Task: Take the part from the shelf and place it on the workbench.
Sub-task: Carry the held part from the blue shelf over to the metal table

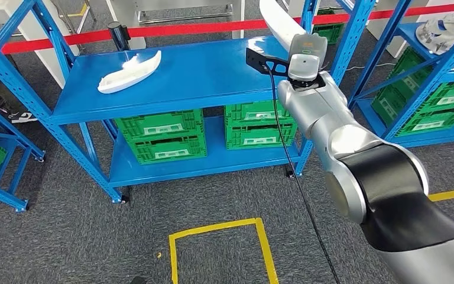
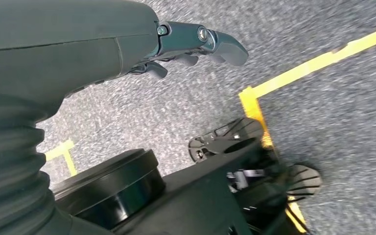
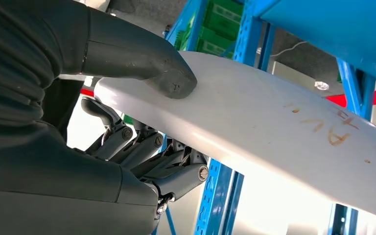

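The blue shelf point(image 1: 201, 77) is taking up the upper centre of the head view, its broad top deck running from the left third to just past the middle. More blue racking is standing at the left edge and along the right side, and the right arm point(image 1: 354, 160), rising from the lower right corner, is reaching up in front of the shelf's right-hand upright. The grey carpet floor point(image 1: 65, 231) is filling the lower half, with a yellow tape outline point(image 1: 216, 228) at bottom centre. Green crates point(image 1: 159, 136) are sitting on the shelf's lower deck in the middle of the frame, with more on the right-hand racking. A red barrier strip point(image 1: 153, 31) is crossing the top of the frame behind the shelf. A black cable point(image 1: 289, 171) is hanging down from the wrist across the front of the shelf.

A second white part point(image 1: 130, 72) is lying on the top deck at upper left, curved and hull-like with a raised ridge.

The held part point(image 3: 274, 132) is showing in the right wrist view as a long, smooth, white curved panel with faint orange handwritten marks toward the right. In the head view it is sticking up at top centre, above the wrist. The right robot hand point(image 3: 142, 122) is gripping it, thumb pressing on one face and dark fingers point(image 3: 142, 152) curling under the other.

The left robot hand point(image 2: 186, 49) is hanging over the carpet, holding nothing, its fingers loosely bent.
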{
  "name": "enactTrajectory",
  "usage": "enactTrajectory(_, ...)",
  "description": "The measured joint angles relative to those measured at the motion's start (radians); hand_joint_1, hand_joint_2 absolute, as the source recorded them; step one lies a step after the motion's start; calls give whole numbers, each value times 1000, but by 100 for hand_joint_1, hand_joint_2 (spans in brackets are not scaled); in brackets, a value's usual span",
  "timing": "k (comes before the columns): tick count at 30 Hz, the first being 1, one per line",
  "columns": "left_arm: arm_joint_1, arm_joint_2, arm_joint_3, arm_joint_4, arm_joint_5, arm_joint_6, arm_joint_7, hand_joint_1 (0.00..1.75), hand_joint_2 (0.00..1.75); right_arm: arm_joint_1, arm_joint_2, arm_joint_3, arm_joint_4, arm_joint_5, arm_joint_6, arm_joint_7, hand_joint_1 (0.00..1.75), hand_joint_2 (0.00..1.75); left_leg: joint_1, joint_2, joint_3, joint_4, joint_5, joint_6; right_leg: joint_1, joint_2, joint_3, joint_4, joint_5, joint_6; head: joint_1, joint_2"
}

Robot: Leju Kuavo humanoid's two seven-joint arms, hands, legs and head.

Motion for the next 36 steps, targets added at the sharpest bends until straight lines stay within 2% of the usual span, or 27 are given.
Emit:
enactTrajectory(2, -4, 0, -1, -1, -1, 0, 3, 0, 175, -2, -6, 0, -2, 0, 0, 1, 162, 175, -3, -3, 102, -135, -15, 9, 1, -1, -18, 0, 22, 12, 1, 0)
enactTrajectory(3, -6, 0, -2, -1, -1, 0, 4, 0, 175, -4, -9, 0, -3, 0, 0, 2, 162, 175, -6, -4, 131, -185, -31, 17, 1, -2, -21, -2, 33, 19, 1, 0)
enactTrajectory(4, -7, 0, -4, -1, -1, 0, 4, 0, 175, -5, -12, 0, -4, 1, 0, 1, 162, 175, -10, -6, 143, -214, -42, 26, 0, -3, -23, -8, 45, 26, 1, 0)
enactTrajectory(6, -7, 0, -7, -1, -2, 0, 6, 0, 175, -5, -18, 0, -3, 0, 0, -1, 162, 175, -12, -4, 128, -227, -22, 47, -3, -3, -26, -21, 61, 39, -1, 0)
enactTrajectory(7, -7, 0, -8, -1, -2, 0, 7, 0, 175, -3, -22, 0, -3, -2, -1, -3, 162, 175, -12, -2, 120, -230, -7, 56, -5, -2, -32, -16, 46, 45, -2, 0)
enactTrajectory(8, -7, 0, -9, -1, -2, 0, 8, 0, 175, -1, -27, -1, -2, -6, -4, -10, 162, 175, -10, 0, 108, -233, 9, 64, -5, -1, -43, 10, 8, 49, -1, 0)
enactTrajectory(10, -6, 0, -10, -1, -2, 0, 8, 0, 175, 2, -34, -5, -2, -23, -26, -38, 162, 175, -11, 1, 79, -233, 37, 73, -4, 1, -72, 126, -104, 54, 0, 0)
enactTrajectory(11, -6, 0, -10, -1, -1, 0, 9, 0, 175, 4, -35, -8, -2, -36, -45, -60, 162, 175, -13, 1, 62, -232, 50, 75, -2, 1, -85, 197, -144, 55, 1, 0)
enactTrajectory(12, -6, 0, -11, -1, 0, 0, 9, 0, 175, 9, -35, -14, -2, -51, -68, -87, 162, 175, -14, 1, 45, -230, 62, 76, 0, 2, -89, 252, -158, 54, 1, 0)
enactTrajectory(13, -5, 0, -11, -1, 2, 0, 10, 0, 175, 15, -33, -20, -3, -65, -89, -113, 162, 175, -16, 2, 29, -227, 73, 76, 1, 2, -78, 279, -148, 52, 1, 0)
enactTrajectory(14, -6, 0, -11, -1, 4, 0, 11, 0, 175, 23, -30, -27, -4, -78, -110, -138, 162, 175, -17, 3, 14, -224, 83, 75, 3, 2, -51, 270, -125, 49, 1, 0)
enactTrajectory(15, -6, 0, -11, -1, 7, 0, 11, 0, 175, 30, -23, -35, -6, -93, -130, -164, 162, 175, -17, 3, -1, -221, 93, 74, 5, 2, -6, 225, -103, 44, 1, 0)
enactTrajectory(16, -6, -1, -11, -1, 10, 0, 12, 0, 175, 35, -16, -43, -11, -109, -147, -188, 162, 175, -18, 3, -14, -218, 101, 71, 7, 2, 50, 157, -101, 38, 1, 0)
enactTrajectory(18, -6, -1, -12, -1, 16, 0, 13, 0, 175, 45, 8, -64, -24, -149, -184, -246, 162, 175, -21, 5, -29, -214, 118, 61, 14, 4, 133, 34, -124, 24, 0, 0)
enactTrajectory(19, -6, -1, -12, -1, 19, 0, 14, 0, 175, 51, 21, -75, -32, -169, -202, -280, 162, 175, -20, 6, -31, -216, 126, 55, 17, 5, 149, 4, -136, 18, 0, 0)
enactTrajectory(21, -4, 0, -13, -1, 25, 0, 19, 0, 175, 76, 54, -97, -47, -213, -233, -358, 162, 175, -19, 6, -33, -221, 139, 41, 18, 4, 145, -10, -123, 4, 2, 0)
enactTrajectory(22, -2, 1, -13, -1, 29, 0, 22, 0, 175, 93, 75, -106, -57, -233, -244, -396, 162, 175, -18, 4, -39, -216, 128, 33, 16, 3, 139, -14, -111, -4, 2, 0)
enactTrajectory(24, 2, 4, -12, -1, 38, 0, 26, 0, 175, 138, 123, -117, -88, -269, -257, -459, 162, 175, -14, 0, -59, -156, 53, 17, 11, 3, 119, -21, -85, -17, -1, 0)
enactTrajectory(26, 4, 7, -12, -1, 48, 0, 28, 0, 175, 199, 171, -119, -136, -304, -259, -497, 162, 175, -9, 0, -82, -37, -41, 3, 10, 5, 92, -22, -61, -22, -4, 0)
enactTrajectory(27, 5, 9, -12, -1, 55, 0, 28, 0, 175, 237, 190, -116, -168, -326, -257, -510, 162, 175, -7, 0, -86, 17, -60, -2, 10, 5, 78, -21, -50, -21, -4, 0)
enactTrajectory(28, 7, 11, -12, -1, 62, 0, 28, 0, 175, 277, 205, -108, -204, -349, -254, -520, 162, 175, -5, 0, -80, 49, -56, -6, 10, 3, 63, -21, -39, -20, -4, 0)
enactTrajectory(29, 10, 13, -12, -1, 68, 0, 27, 0, 175, 320, 217, -96, -244, -373, -248, -527, 162, 175, -4, 0, -59, 49, -32, -8, 9, 0, 48, -19, -28, -18, -4, 0)
enactTrajectory(30, 14, 15, -10, -1, 76, 0, 26, 0, 175, 365, 226, -78, -290, -401, -239, -533, 162, 175, -2, 0, -20, 14, -6, -8, 9, -1, 33, -17, -17, -16, -4, 0)
enactTrajectory(31, 17, 16, -8, -1, 85, 0, 25, 0, 175, 410, 232, -53, -345, -431, -226, -535, 162, 175, 0, -1, 33, -49, 2, -8, 9, -3, 19, -15, -7, -12, -4, 0)
enactTrajectory(33, 21, 18, -2, -1, 105, 0, 24, 0, 175, 499, 234, 12, -470, -492, -200, -532, 162, 175, -3, -5, 130, -186, -22, 2, 10, -5, 2, -12, 12, -1, -3, 0)
enactTrajectory(34, 23, 18, 2, -1, 113, 0, 24, 0, 175, 541, 231, 49, -530, -518, -190, -530, 162, 175, -6, -7, 154, -225, -37, 11, 11, -5, 0, -13, 22, 4, -3, 0)
enactTrajectory(36, 32, 19, 11, -1, 128, 0, 22, 0, 175, 624, 214, 123, -642, -567, -175, -531, 162, 175, -9, -8, 150, -240, -29, 31, 10, -5, -1, -21, 40, 16, -4, 0)
